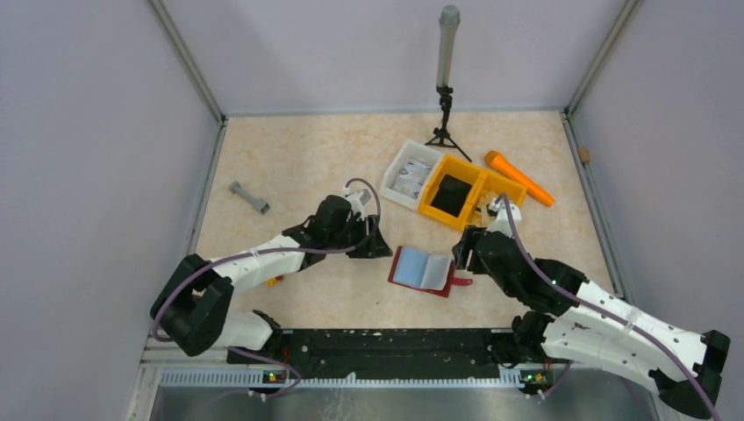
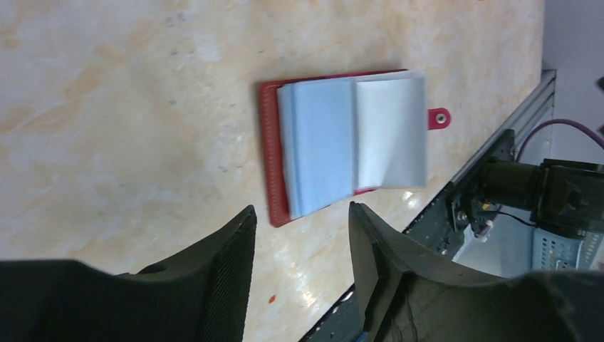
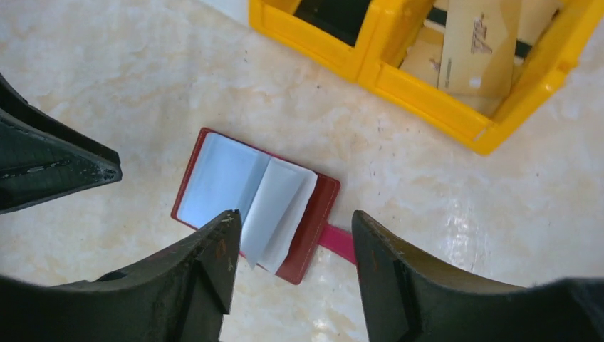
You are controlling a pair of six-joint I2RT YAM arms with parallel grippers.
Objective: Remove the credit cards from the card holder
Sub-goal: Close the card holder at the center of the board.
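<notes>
The dark red card holder (image 1: 399, 266) lies open and flat on the table between my two grippers. Its pale whitish-blue leaves (image 1: 423, 270) face up, one leaf standing partly raised. I cannot tell cards from sleeves. The snap tab (image 1: 461, 281) points right. My left gripper (image 1: 379, 248) is open and empty just left of the holder. My right gripper (image 1: 462, 256) is open and empty just right of it. The holder (image 2: 269, 157) and its leaves (image 2: 320, 149) show beyond the left gripper (image 2: 299, 210). The holder (image 3: 317, 221) and its leaves (image 3: 235, 178) show between the right gripper's (image 3: 293, 217) fingers.
A yellow-orange divided bin (image 1: 480, 179) with dark and cardboard contents stands behind the holder, beside a white tray (image 1: 405, 153). An orange tool (image 1: 518, 177), a grey dumbbell-shaped piece (image 1: 249, 197) and a small tripod (image 1: 446, 88) are farther back. A black rail (image 1: 377, 346) runs along the near edge.
</notes>
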